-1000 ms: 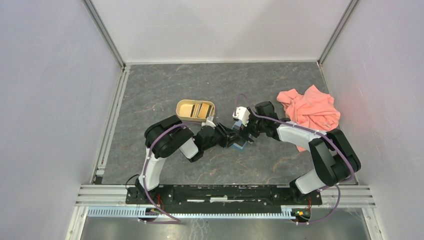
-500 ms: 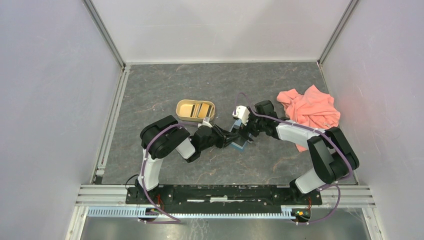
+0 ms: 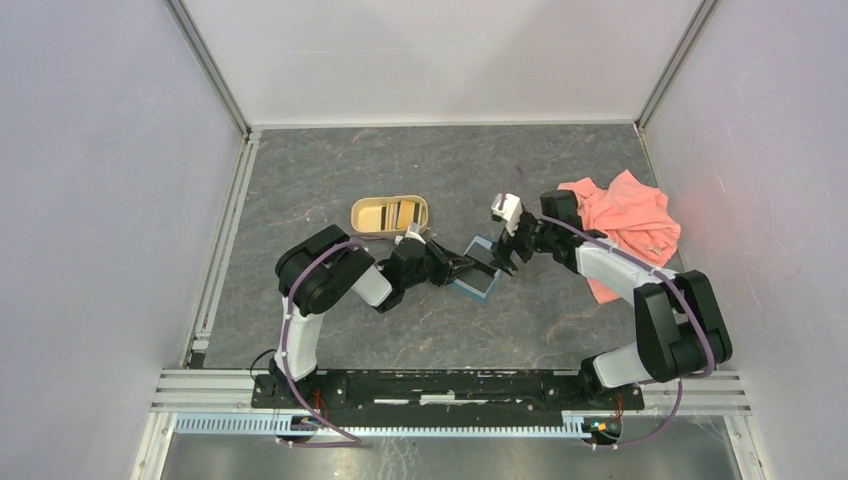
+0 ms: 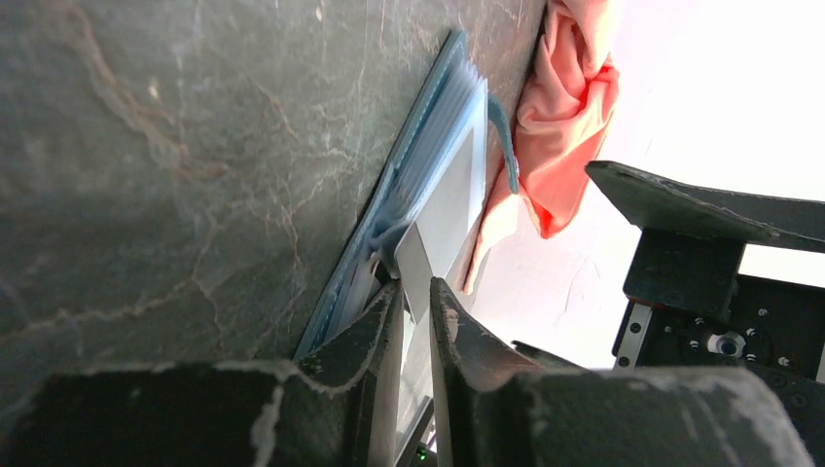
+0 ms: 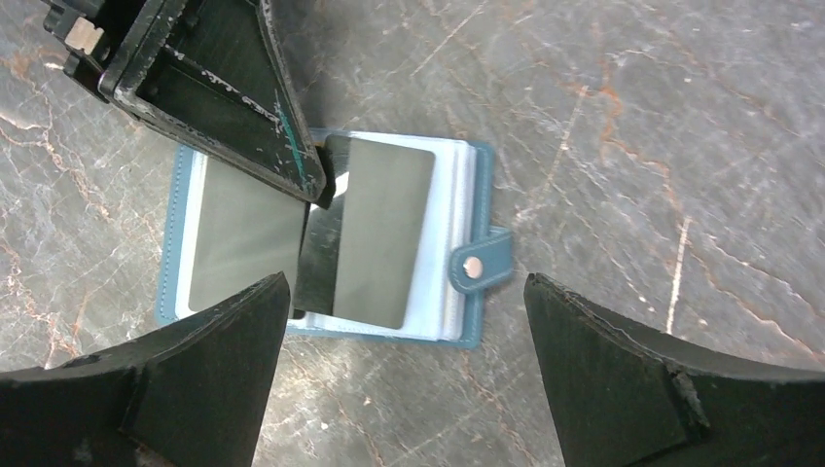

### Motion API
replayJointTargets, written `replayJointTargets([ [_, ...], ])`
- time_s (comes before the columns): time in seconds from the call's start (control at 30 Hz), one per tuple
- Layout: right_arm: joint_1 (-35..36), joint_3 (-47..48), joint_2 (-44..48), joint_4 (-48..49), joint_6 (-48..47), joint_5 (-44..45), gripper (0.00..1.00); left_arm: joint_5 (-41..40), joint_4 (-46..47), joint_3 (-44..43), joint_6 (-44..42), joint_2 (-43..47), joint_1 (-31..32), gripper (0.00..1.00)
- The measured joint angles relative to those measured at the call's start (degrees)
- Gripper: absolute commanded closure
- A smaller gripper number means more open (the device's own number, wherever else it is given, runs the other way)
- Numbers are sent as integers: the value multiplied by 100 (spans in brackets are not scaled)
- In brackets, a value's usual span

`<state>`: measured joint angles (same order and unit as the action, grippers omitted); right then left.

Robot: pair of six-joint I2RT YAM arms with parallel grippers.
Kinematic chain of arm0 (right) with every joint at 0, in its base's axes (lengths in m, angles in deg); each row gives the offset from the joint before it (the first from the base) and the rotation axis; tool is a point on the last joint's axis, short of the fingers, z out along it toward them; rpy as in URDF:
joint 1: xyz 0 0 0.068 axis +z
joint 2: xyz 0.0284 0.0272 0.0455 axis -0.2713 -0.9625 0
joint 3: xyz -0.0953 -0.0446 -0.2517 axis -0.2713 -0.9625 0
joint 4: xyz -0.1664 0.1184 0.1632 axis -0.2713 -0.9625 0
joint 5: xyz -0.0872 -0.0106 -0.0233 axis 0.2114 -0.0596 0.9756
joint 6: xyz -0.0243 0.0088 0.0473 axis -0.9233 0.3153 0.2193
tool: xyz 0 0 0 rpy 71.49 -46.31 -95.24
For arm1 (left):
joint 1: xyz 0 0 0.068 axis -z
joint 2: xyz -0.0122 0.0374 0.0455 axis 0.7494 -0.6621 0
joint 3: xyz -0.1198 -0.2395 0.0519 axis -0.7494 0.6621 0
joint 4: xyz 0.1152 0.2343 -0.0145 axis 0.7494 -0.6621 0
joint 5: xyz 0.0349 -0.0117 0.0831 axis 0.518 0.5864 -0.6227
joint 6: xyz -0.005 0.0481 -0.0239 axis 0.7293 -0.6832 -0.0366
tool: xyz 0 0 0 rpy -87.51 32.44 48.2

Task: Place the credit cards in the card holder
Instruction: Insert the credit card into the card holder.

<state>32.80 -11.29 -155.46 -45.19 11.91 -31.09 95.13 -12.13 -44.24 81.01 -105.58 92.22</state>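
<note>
Evidently the card holder lay open and flat on the surface, roughly midway between the two arms, its snap strap pointing toward the right arm's side. A dark card rested slantwise over its right page. Whether its edge had entered a clear pocket I could not tell. The left claw was closed narrowly on that card's near end, pinching it edge-on between both fingers. A second greyish card sat on the left page. To my eye the step in hand was feeding this card into a sleeve. Doing it well would mean keeping the card low and nearly parallel to the page. Its leading corner should go under the pocket lip first, and it should be pushed straight, so the light holder did not skate away. The left arm was folded tight, elbow tucked and forearm stretched low toward the holder, wrist almost level with the surface. The right claw hung just above the holder with its fingers spread wide, holding nothing, well placed to press the holder down if it slid. Further back, a tan tray held more cards, and a pink cloth lay crumpled beyond the right arm.
</note>
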Motion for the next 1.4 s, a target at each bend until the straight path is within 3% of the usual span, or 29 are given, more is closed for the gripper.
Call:
replayJointTargets([
  [0.5,-778,0,-295,79,498,-640,4,297,-533,-621,-439,-153,-162,74],
  [0.73,-1062,0,-448,361,1045,-1150,21,334,-404,-612,-446,-162,-162,70],
  [0.97,-1091,2,-562,540,1357,-1519,52,337,-387,-352,-522,63,-155,66],
  [1.1,-1091,66,-796,531,1475,-1650,60,332,-415,-149,-608,330,-120,65],
  [1.4,-1091,197,-1071,494,1574,-1729,66,293,-911,-284,-767,433,48,88],
])
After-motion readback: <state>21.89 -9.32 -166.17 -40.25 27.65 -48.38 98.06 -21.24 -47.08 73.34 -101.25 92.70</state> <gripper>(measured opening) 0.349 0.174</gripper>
